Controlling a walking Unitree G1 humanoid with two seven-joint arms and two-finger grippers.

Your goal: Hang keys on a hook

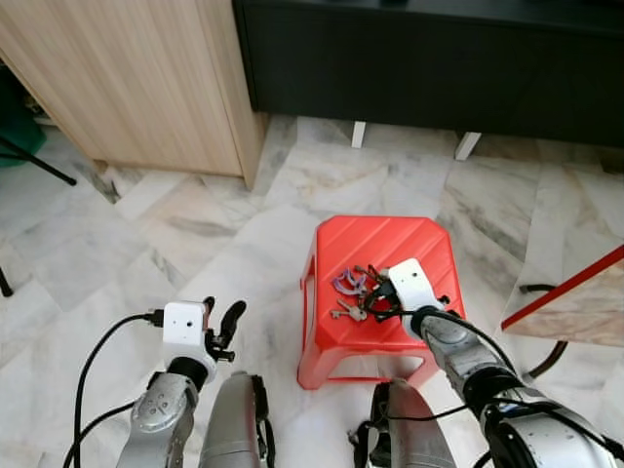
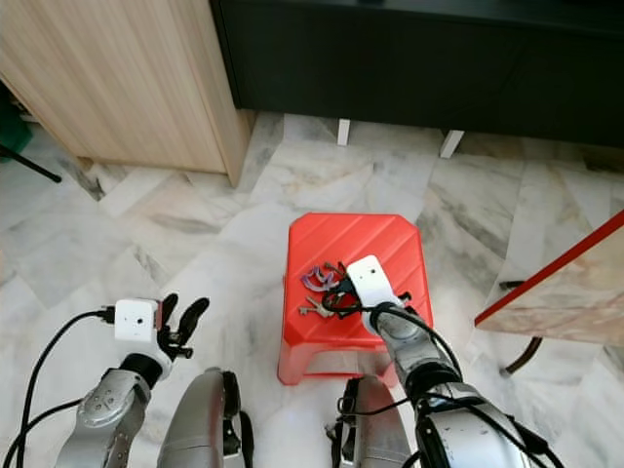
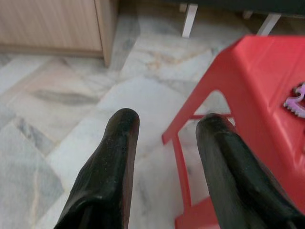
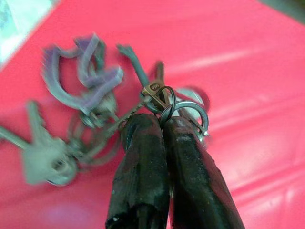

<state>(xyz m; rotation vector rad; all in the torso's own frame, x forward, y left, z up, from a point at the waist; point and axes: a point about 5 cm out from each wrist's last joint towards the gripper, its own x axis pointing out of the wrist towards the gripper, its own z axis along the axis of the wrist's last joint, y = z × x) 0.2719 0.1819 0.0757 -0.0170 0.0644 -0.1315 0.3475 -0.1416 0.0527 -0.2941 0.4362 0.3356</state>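
1. A red plastic stool (image 1: pixel 375 255) stands on the marble floor (image 1: pixel 195 224), in front of a dark low cabinet (image 1: pixel 429 58) and to the right of a light wooden cabinet (image 1: pixel 127 78).
2. The keys (image 1: pixel 353 295) lie in a bunch on the stool's top, towards its near edge; the bunch includes silver keys, metal rings and a purple tag (image 4: pixel 86 76).
3. The right end effector (image 4: pixel 164 125) is down at the bunch on the stool. Its two black fingers are pressed together, pinching a metal key ring (image 4: pixel 183 109) at their tips, with the rest of the bunch lying on the red surface beside them.
4. The left end effector (image 1: pixel 220 322) hangs low above the floor, to the left of the stool and apart from it. Its fingers (image 3: pixel 112 162) are spread wide with nothing between them; through the gap the floor and the stool's leg are visible.
5. A red-edged panel (image 1: pixel 575 292) stands to the right of the stool.
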